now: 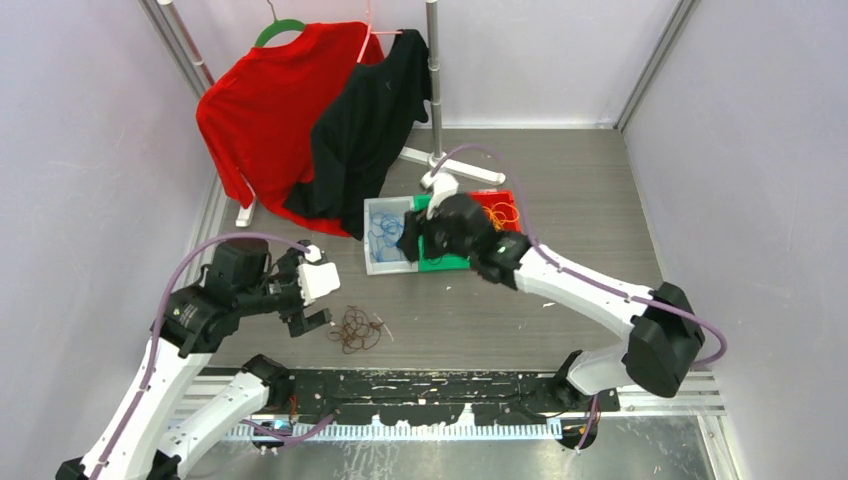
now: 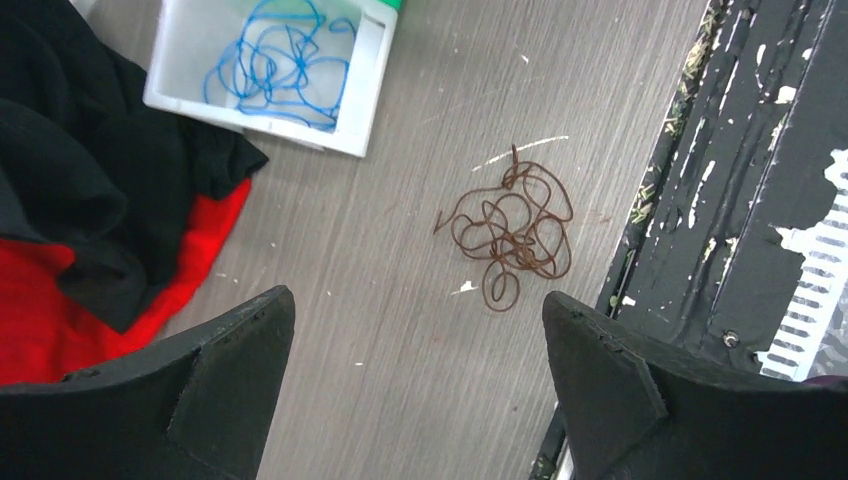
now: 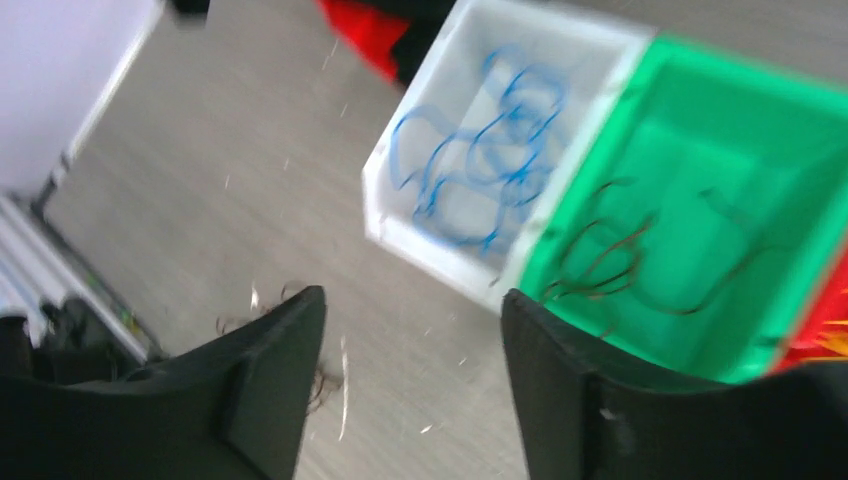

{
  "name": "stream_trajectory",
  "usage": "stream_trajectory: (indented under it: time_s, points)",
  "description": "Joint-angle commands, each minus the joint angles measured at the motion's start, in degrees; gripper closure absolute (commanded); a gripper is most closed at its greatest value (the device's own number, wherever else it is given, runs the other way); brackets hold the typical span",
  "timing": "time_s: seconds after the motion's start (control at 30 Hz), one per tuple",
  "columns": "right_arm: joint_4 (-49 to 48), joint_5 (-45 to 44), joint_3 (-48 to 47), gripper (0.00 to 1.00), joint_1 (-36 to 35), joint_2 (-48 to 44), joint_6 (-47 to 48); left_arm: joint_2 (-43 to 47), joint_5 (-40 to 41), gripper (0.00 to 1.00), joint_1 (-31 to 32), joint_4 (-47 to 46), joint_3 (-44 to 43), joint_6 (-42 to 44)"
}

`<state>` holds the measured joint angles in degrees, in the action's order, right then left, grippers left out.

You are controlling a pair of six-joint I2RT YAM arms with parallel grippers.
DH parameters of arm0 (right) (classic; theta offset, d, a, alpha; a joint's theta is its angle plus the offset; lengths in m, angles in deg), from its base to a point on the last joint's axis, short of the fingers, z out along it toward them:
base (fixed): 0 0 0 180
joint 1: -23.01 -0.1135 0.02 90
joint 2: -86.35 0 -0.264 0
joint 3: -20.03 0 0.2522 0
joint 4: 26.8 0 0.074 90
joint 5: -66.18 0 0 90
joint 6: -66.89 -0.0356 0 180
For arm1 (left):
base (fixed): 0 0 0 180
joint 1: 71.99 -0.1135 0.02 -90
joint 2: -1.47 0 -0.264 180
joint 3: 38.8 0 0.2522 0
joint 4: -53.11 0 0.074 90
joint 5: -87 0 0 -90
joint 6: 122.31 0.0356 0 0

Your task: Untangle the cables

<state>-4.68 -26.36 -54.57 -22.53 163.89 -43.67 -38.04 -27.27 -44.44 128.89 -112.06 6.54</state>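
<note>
A tangled bunch of dark brown cables [image 2: 512, 235] lies loose on the grey table [image 1: 355, 328]. My left gripper [image 2: 420, 320] hovers open just short of it, with nothing between its fingers [image 1: 315, 300]. Blue cables [image 2: 275, 65] fill a white bin [image 3: 400, 215]. A few brown cables [image 3: 610, 265] lie in the green bin [image 3: 760, 130] beside it. Orange cables [image 1: 502, 212] sit in a red bin. My right gripper [image 3: 415, 310] is open and empty above the table at the front edge of the white and green bins [image 1: 410, 238].
A red shirt [image 1: 265, 110] and a black shirt [image 1: 370, 110] hang from a rack at the back left, their hems touching the table by the white bin. The black base rail [image 2: 740, 200] runs along the near edge, close to the brown bunch.
</note>
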Motion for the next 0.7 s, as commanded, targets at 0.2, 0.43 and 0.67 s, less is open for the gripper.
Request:
stream_trajectory:
  time_s: [0.2,0.43,0.67]
  points:
    - [-10.5,5.03,7.69,0.41,-14.01,5.63,-0.49,-3.71,-9.43,0.1,-19.76,-5.17,5.55,1.12]
    - [-7.57,-3.96,2.05,0.48,-20.48,17.42,-4.33,-7.79,-15.56,0.12,-28.09,-3.23,3.83,3.18]
    - [-6.71,-3.38,-1.98,0.51,-21.17,24.91,-4.87,-5.89,-18.4,0.12,-28.08,-4.51,5.15,2.12]
